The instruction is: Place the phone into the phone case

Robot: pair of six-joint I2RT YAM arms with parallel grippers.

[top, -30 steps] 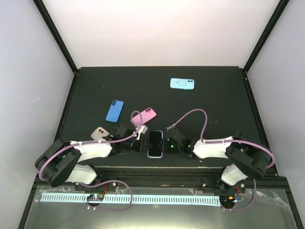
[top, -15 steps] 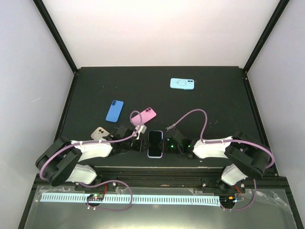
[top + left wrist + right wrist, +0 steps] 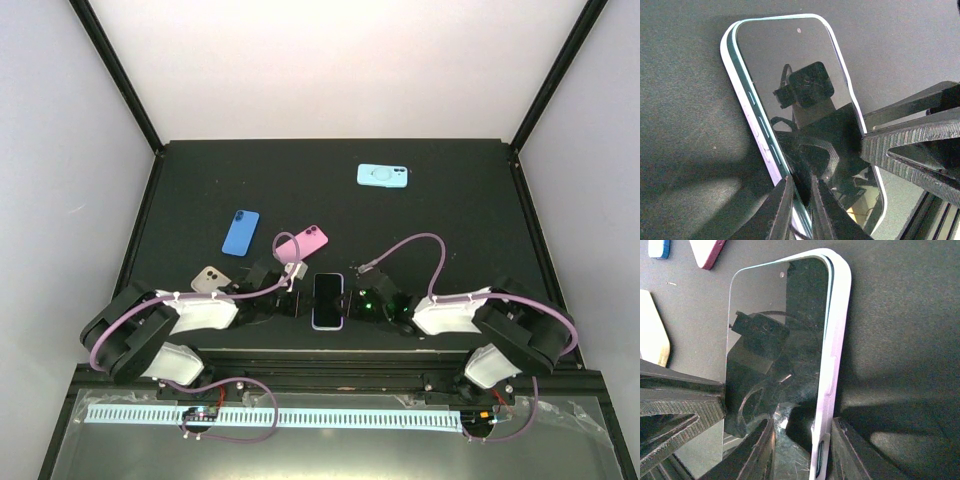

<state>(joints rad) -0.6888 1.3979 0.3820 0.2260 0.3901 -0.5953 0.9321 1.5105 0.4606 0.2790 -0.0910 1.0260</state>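
You have the phone (image 3: 327, 300) lying mostly in the case (image 3: 837, 340) at the near table (image 3: 450, 230) edge, one long edge seemingly unseated; left gripper (image 3: 801, 184) pinches that edge, right gripper (image 3: 804, 427) clamps the case's opposite wall.

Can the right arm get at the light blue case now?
Probably not: the way is free, but its fingers look clamped on the phone, and the light blue case lies far back.

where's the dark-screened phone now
The phone sits at the near edge of the table, centre of the top view, between the left hand and right hand, nearer than the pink item.
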